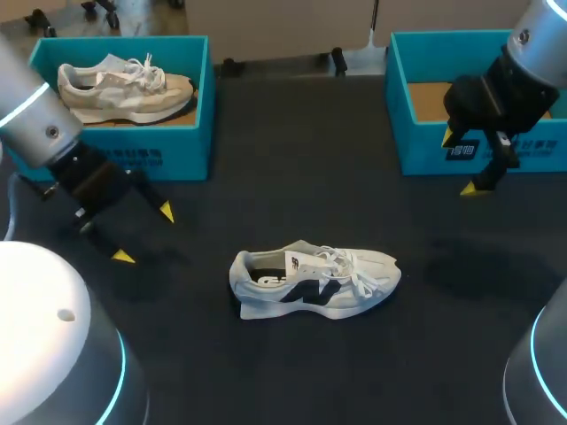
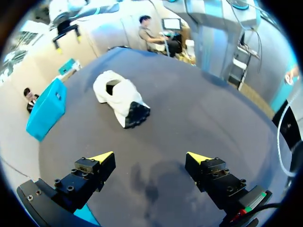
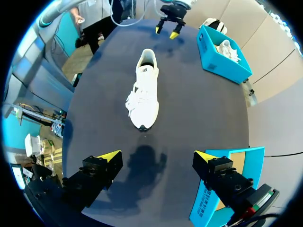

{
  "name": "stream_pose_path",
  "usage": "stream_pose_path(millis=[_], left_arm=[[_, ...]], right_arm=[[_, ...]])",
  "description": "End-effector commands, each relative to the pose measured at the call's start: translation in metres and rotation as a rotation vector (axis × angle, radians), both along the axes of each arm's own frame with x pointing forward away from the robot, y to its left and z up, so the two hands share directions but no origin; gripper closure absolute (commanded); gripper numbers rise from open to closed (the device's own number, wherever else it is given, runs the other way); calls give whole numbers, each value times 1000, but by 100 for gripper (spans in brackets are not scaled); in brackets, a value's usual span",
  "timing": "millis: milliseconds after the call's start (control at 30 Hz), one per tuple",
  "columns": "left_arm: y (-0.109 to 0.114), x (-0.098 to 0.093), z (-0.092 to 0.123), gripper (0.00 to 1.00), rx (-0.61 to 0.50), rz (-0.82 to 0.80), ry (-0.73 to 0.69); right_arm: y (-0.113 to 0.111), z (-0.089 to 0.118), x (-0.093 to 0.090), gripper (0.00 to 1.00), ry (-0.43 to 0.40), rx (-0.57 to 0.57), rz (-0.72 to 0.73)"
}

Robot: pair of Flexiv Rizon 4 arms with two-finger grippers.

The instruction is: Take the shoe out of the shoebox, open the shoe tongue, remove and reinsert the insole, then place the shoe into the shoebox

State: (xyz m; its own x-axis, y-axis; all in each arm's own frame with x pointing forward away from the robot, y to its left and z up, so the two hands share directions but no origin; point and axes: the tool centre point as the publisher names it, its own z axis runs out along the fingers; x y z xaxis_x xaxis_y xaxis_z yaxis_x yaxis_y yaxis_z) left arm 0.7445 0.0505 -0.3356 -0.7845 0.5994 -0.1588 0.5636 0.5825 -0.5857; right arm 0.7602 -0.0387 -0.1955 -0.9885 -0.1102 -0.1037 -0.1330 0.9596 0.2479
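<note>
**A:** Head view first. Where does the shoe (image 1: pixel 314 282) sit?

**B:** On the counter (image 1: pixel 266 177), out of its box and resting on its sole. The left gripper (image 1: pixel 144 234) hangs off its heel end, fingers spread wide and empty. The right gripper (image 1: pixel 459 163) is well beyond its toe end, also wide and empty, by the empty shoebox (image 1: pixel 425 150).

**A:** So I'd say the tongue comes next. What does the left wrist view show?

**B:** The shoe lies well ahead of the parted fingers. The heel opening (image 2: pixel 112 86) shows dark, with nothing touching it. I'd bring this gripper down to pin the heel, so the shoe can't slide.

**A:** And the right wrist view?

**B:** The toe points at the gripper, and the laces (image 3: pixel 137 97) lie loose across the middle of the shoe. I'd narrow the fingers, come in behind the laces, pinch only the tongue's edge, and lift it toward the toe. Catching a lace would probably drag the whole shoe.
</note>
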Motion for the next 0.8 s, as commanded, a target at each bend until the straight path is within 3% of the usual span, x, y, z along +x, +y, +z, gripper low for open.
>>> stream_pose_path(millis=[33,400,800], left_arm=[[2,4,-12,0,-114,26,87],[5,-2,-25,0,-202,146,206],[4,-25,-21,0,-266,291,272]], right_arm=[[1,-1,1,0,1,-4,-1],[1,-1,1,0,1,-4,-1],[1,-1,1,0,1,-4,-1]])
